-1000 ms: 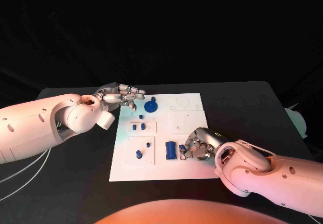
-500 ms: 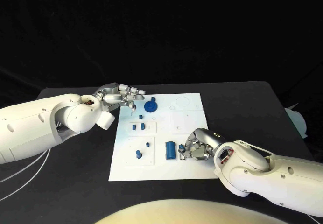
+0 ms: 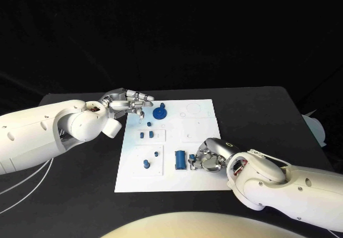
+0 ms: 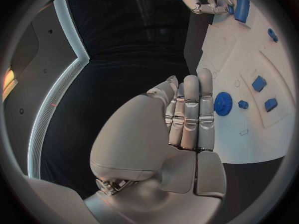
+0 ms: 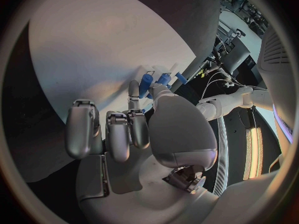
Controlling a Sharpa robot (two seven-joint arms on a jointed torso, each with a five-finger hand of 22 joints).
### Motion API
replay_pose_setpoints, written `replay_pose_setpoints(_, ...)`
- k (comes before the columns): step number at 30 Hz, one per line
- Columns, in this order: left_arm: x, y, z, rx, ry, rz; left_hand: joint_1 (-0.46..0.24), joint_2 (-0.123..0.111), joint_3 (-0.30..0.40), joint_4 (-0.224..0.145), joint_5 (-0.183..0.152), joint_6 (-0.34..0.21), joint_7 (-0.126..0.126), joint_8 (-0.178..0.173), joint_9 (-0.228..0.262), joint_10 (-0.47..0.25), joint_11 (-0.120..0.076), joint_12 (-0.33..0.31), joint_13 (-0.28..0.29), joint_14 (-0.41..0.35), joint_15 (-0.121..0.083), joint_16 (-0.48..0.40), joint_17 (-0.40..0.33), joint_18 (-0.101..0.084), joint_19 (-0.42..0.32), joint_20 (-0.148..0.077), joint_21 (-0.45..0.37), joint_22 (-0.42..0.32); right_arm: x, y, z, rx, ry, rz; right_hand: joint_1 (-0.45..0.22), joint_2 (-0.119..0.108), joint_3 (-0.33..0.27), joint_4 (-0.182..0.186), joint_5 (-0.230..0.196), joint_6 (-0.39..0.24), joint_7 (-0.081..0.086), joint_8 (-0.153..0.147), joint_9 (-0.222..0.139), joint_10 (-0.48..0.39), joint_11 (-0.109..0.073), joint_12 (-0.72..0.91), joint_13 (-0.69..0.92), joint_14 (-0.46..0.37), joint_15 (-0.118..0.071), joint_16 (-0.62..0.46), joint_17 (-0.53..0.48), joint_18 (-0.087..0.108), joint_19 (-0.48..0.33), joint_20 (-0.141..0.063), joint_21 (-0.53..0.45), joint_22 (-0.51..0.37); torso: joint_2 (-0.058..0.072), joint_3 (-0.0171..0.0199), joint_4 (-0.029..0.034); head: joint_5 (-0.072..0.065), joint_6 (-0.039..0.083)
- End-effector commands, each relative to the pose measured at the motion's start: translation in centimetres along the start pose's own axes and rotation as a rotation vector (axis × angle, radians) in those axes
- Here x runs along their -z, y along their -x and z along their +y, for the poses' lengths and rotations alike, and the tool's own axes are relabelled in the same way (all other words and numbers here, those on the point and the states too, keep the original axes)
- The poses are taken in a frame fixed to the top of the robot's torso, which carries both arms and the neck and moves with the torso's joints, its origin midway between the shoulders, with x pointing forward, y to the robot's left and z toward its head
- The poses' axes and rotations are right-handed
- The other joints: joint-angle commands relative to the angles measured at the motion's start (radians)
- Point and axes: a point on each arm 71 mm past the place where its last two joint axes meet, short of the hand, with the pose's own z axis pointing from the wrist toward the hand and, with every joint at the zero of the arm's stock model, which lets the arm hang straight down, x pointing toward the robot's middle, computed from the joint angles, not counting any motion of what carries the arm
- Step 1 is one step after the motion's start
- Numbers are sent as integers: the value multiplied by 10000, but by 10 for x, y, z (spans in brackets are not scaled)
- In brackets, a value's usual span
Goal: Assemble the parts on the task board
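Matte black bench [image 3: 271, 114] carries the task board [image 3: 203, 183], a flat white rectangular plate with shallow raised square panels and faint circular outlines; all places below are relative to this board. Blue gear [image 3: 161, 113], a round toothed plastic disc with a small knob, sits near the board's far edge, left of centre. Two small blue pegs [image 3: 146, 134] stand in a square panel on the board's left half, mid-depth. Two more rounded blue pieces [image 3: 147, 163] lie in the larger square panel on the near-left part. Blue cylinder, smooth and round-sided, sits at the board's near centre. Left hand [image 3: 129, 103], silver metal with segmented fingers, hovers at the board's far-left corner; in the left wrist view its fingers [image 4: 190, 109] are straight and pressed side by side, holding nothing, with the gear just beyond the tips. Right hand [image 3: 210, 157], silver on a glossy white arm, hovers over the near-centre of the board just right of the cylinder; its fingers [image 5: 118, 134] curl in toward a small blue part [image 3: 193, 158] beside the cylinder. Cannot tell whether it actually pinches that piece. The board surface is smooth and slightly glossy.
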Motion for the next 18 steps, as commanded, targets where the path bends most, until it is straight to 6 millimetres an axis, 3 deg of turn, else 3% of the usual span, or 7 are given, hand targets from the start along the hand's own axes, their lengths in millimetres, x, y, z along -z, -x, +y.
replay_pose_setpoints(1, 0, -2, -1, -11, -30, 185, 74, -3, 16, -19, 7, -62, -11, 69, -6, -74, -25, 13, -8, -47, -5, 41, -10, 135, 21, -11, 19, 9, 2, -2, 4, 247, 234, 47, -173, 30, -86, 6, 2, -16, -2, 47, 12, 464, -63, 54, 1677, 955, -42, 57, 2238, -91, 240, -63, 46, 1952, -1, -1, -1, 0, -5)
replay_pose_setpoints(8, 0, -2, -1, -10, -19, 194, 74, -3, 16, -19, 7, -62, -11, 69, -6, -74, -25, 13, -8, -47, -5, 41, -10, 135, 21, -11, 19, 9, 2, -1, 4, 277, 261, -30, -699, 66, -424, 10, -182, -8, -1, 84, 27, 472, -60, 60, 1691, 958, -39, 66, 2253, -93, 243, -63, 54, 1953, 2, 4, 1, 5, -40)
replay_pose_setpoints(18, 0, -2, 0, -11, -3, 195, 74, -3, 16, -19, 7, -62, -11, 69, -6, -74, -25, 13, -8, -47, -5, 41, -10, 135, 21, -11, 19, 9, 3, 0, 4, 232, 294, -167, -1165, 220, -832, 8, -1002, -9, -13, 138, 49, 485, -67, 71, 1713, 961, -45, 75, 2270, -96, 250, -67, 76, 1958, 0, 1, -8, 8, -45)
